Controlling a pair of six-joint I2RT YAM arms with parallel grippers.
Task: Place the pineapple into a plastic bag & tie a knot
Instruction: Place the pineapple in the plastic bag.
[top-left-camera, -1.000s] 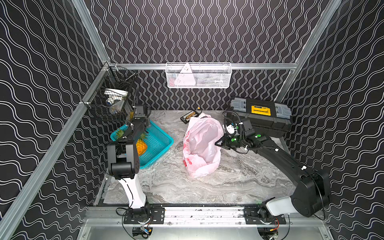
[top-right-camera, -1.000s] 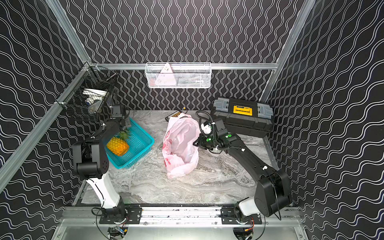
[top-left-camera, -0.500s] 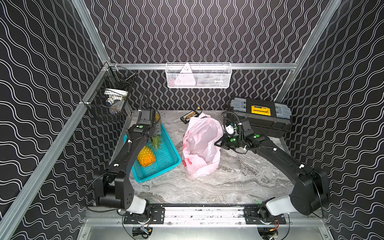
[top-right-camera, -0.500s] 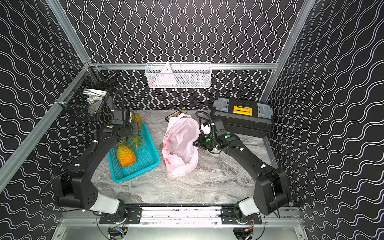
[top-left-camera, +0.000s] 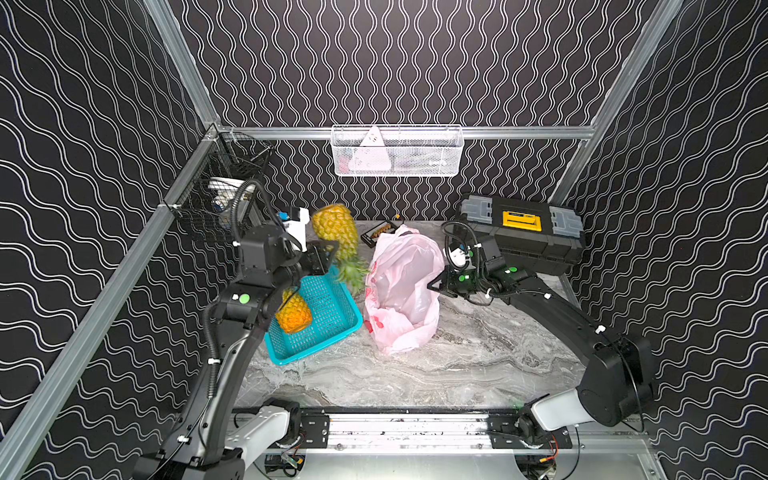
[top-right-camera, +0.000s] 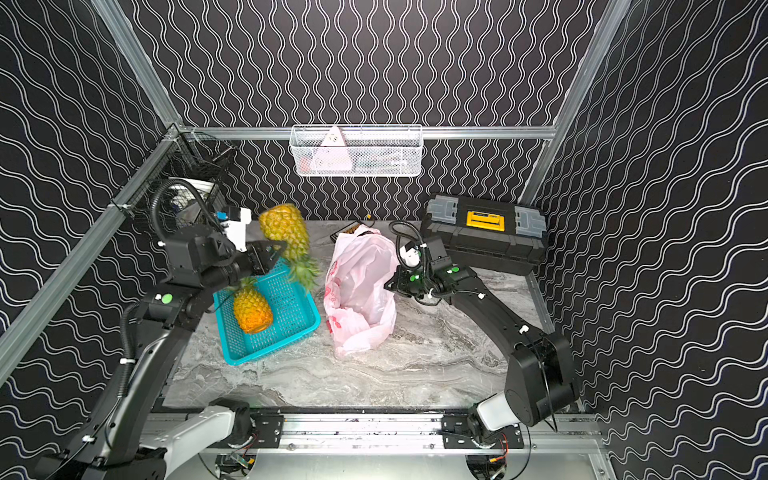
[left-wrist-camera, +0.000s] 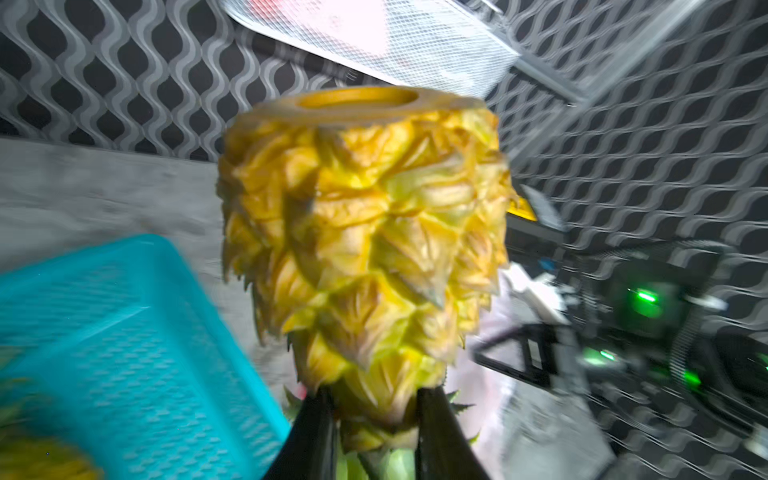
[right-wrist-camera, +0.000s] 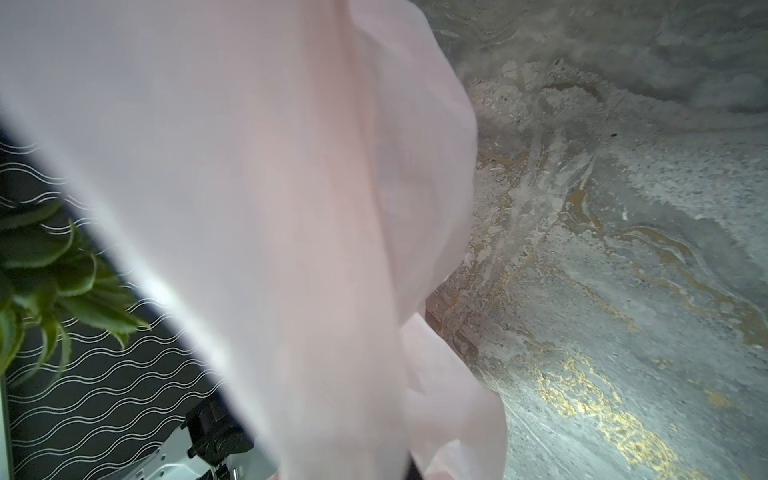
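My left gripper (top-left-camera: 328, 253) (top-right-camera: 276, 249) is shut on a yellow pineapple (top-left-camera: 336, 226) (top-right-camera: 286, 226), gripping its narrow end just above the green crown. The fruit hangs upside down, crown pointing down, above the far rim of the teal basket and just left of the plastic bag. In the left wrist view the two black fingers (left-wrist-camera: 316, 432) pinch the pineapple (left-wrist-camera: 365, 232). The pale-pink plastic bag (top-left-camera: 401, 286) (top-right-camera: 357, 286) stands crumpled mid-table. My right gripper (top-left-camera: 434, 284) (top-right-camera: 388, 284) is shut on its right edge, and the bag's film (right-wrist-camera: 249, 208) hides the jaws. No knot is tied yet.
A teal mesh basket (top-left-camera: 332, 332) at the left holds a second pineapple (top-left-camera: 294, 313). A black toolbox (top-left-camera: 519, 228) sits at the back right, and a small dark box (top-left-camera: 376, 232) lies behind the bag. A white wire basket (top-left-camera: 397, 151) hangs on the back wall and a black one (top-left-camera: 224, 187) on the left.
My left arm has swung up and toward the bag, lifting the pineapple out of the teal basket. The basket has slid a little toward the front. The right arm holds still.
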